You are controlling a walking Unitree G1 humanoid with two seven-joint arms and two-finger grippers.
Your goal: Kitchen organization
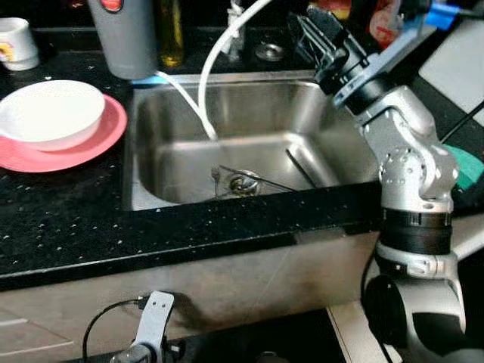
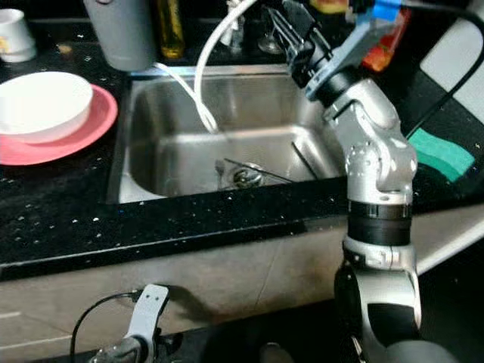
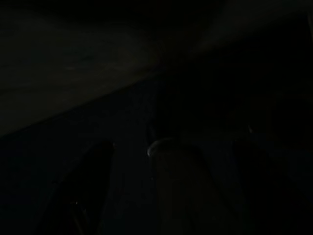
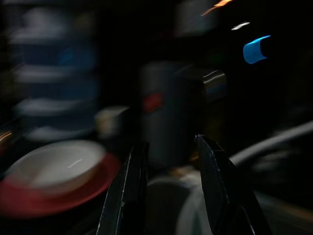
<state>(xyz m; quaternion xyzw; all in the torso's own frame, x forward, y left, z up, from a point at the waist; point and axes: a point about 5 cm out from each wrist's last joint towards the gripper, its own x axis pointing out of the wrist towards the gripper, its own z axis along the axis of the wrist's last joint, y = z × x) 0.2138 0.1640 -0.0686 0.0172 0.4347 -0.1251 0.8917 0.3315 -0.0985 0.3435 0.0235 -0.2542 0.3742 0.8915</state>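
Overhead, the right hand [image 1: 318, 34] hovers above the sink [image 1: 151, 151]; its wrist view reveals parted fingers [image 4: 127, 191].

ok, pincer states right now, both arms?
Left pincer: hangs below the counter, cannot be told.
Right pincer: open, empty, raised over the sink.

bowl [image 1: 49, 112] on plate [image 1: 91, 144] left of sink [image 1: 302, 106], container [image 1: 125, 36] behind

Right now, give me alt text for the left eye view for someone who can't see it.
The right gripper is raised over the back of a steel sink, beside a white hose. A white bowl sits on a pink plate on the black counter.
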